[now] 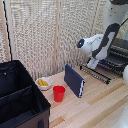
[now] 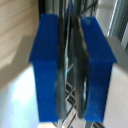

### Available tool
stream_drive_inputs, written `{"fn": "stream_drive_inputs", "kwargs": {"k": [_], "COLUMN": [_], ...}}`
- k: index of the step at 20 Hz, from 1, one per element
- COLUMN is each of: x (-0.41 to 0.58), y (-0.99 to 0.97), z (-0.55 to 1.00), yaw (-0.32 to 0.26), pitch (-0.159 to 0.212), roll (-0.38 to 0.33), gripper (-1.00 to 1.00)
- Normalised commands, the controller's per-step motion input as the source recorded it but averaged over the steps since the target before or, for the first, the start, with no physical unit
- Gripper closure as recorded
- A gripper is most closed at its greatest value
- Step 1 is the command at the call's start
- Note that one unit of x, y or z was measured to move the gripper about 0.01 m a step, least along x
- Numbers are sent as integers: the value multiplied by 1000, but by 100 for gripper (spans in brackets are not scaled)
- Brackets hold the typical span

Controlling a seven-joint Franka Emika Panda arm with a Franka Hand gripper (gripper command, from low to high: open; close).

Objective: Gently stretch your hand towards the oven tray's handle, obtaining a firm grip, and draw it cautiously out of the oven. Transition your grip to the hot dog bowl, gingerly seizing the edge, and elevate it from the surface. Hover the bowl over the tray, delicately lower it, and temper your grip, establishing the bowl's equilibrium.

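My gripper (image 1: 93, 64) is at the exterior view's right, at the near end of the oven tray (image 1: 111, 62), a dark slatted sheet reaching out from the oven (image 1: 120, 49). In the wrist view the two blue fingers (image 2: 47, 70) stand close together with a dark metal edge of the tray (image 2: 79, 55) pinched between them; the picture is blurred. The hot dog bowl (image 1: 44, 83), small and white with yellow food, rests on the wooden table far from the gripper, toward the exterior view's left.
A red cup (image 1: 59, 93) stands beside the bowl. A dark blue flat box (image 1: 75, 80) stands upright between cup and tray. A long black wire rack (image 1: 96, 73) lies below the gripper. A big black fabric case (image 1: 20, 97) fills the left front.
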Motion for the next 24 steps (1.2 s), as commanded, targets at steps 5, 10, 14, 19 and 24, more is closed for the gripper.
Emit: {"fn": "stream_drive_inputs", "kwargs": {"k": [5, 10, 14, 19, 24], "x": [126, 7, 132, 254, 348], "y": [717, 295, 26, 42, 166], "z": [-76, -10, 0, 65, 514], "yaw": [-90, -42, 0, -2, -104], "pitch": [64, 9, 41, 62, 52], "roll": [-13, -20, -1, 55, -4], "gripper": [100, -100, -100, -100, -100]}}
